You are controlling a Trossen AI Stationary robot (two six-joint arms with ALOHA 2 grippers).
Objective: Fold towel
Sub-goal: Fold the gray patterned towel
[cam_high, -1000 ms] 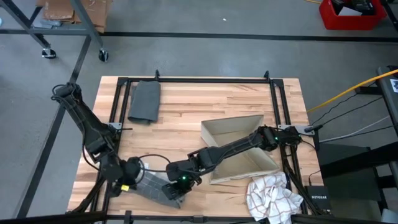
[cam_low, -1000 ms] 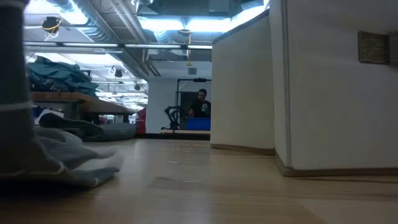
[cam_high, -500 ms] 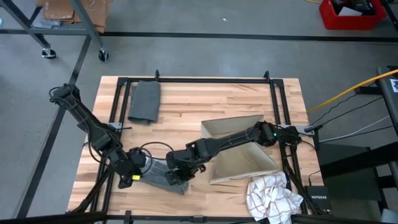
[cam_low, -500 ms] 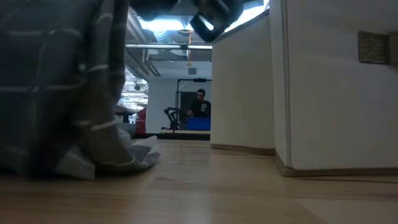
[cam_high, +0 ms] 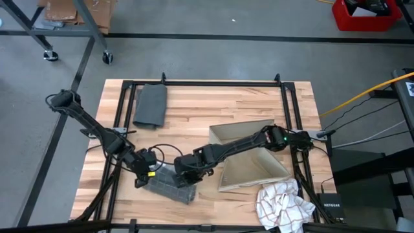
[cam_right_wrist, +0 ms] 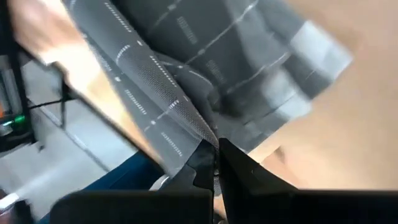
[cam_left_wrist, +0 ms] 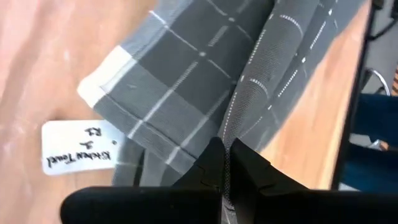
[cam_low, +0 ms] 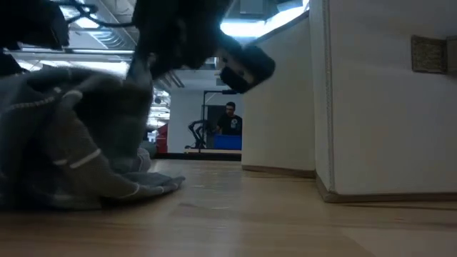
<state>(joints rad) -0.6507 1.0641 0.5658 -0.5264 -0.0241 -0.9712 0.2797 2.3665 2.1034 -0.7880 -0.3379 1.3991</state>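
From above, the towel (cam_high: 169, 188) lay near the table's (cam_high: 220, 103) front-left corner, long axis along that front edge; I had the left gripper (cam_high: 150, 176) and right gripper (cam_high: 182, 173) side by side, both clamped on its far edge. Left wrist: a tag (cam_left_wrist: 79, 152) read "Kitchen Towel". Right wrist: nothing legible.

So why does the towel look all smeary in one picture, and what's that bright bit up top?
In the right wrist view the grey checked towel is streaked with motion blur; in the left wrist view its weave and white label are sharp. In the low view, ceiling lights glare while the near towel is dim.
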